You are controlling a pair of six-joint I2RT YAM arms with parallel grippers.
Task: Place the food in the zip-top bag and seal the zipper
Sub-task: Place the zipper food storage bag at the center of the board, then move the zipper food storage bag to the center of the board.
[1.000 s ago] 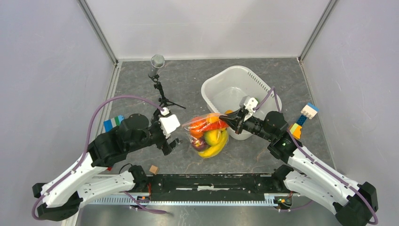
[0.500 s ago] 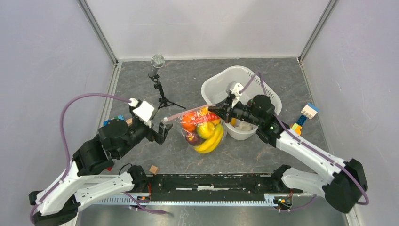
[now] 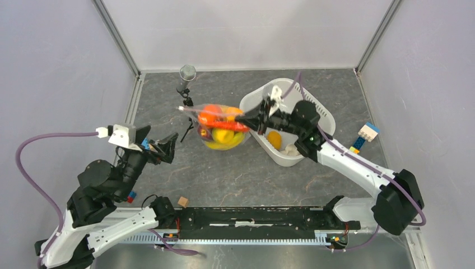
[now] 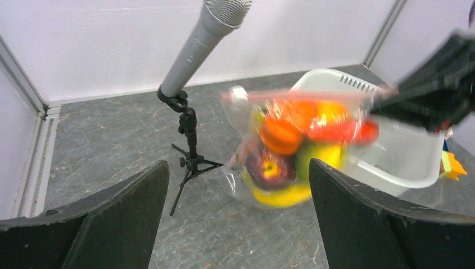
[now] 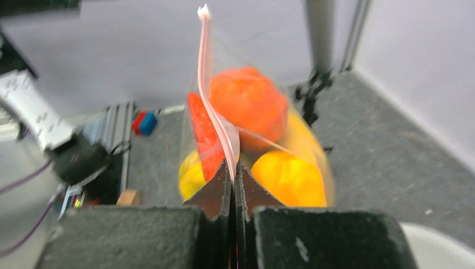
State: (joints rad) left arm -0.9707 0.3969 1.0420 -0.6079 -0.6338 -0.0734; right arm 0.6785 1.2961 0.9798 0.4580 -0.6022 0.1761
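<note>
The zip-top bag (image 3: 221, 128), clear and bulging, hangs from my right gripper (image 3: 243, 121), which is shut on the pink zipper (image 5: 212, 109) at the bag's right end. Inside the bag is the food: an orange piece (image 3: 210, 114), a red piece (image 5: 203, 140), yellow fruit (image 3: 224, 140) and a dark maroon one (image 4: 270, 168). In the left wrist view the bag is blurred, between the microphone stand and the tub. My left gripper (image 3: 166, 145) stands wide open with nothing in it, well left of the bag; its dark fingers (image 4: 358, 218) frame that view.
A white tub (image 3: 322, 115) stands at the back right with an orange piece (image 3: 274, 138) inside. A microphone on a tripod (image 3: 186, 75) stands just behind the bag. Coloured block stacks (image 3: 367, 133) lie at the right, and a small wooden cube (image 3: 182, 201) lies near the front rail.
My right gripper has carried the bag up and toward the back, next to the microphone. My left gripper has drawn back to the left, away from the bag, and stands fully open.
</note>
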